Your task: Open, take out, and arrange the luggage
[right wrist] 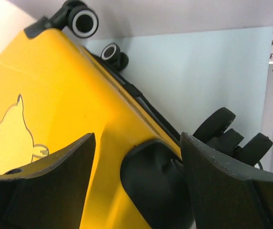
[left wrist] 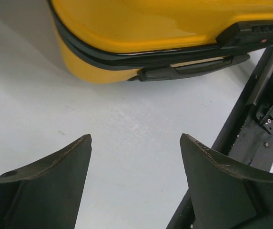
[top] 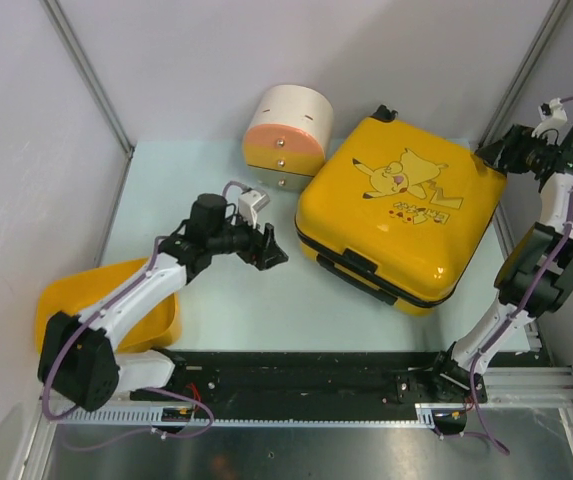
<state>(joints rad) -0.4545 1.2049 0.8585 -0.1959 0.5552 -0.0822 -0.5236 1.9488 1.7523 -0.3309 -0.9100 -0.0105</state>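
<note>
The luggage lies flat and zipped shut on the table, right of centre. Its cartoon print faces up, its wheels are along the far-right edge, and its black handle is on the near-left edge. The left jaws stand released, with only bare table between them, just short of that handle. The right jaws hang parted over a wheeled corner, grasping nothing. A cream-and-orange drum sits just beside the luggage's far-left side. A yellow tub lies at the near left, under the left arm.

free: table strip before luggage | obstacles: cream cylinder beside its far-left corner; tub near-left
</note>
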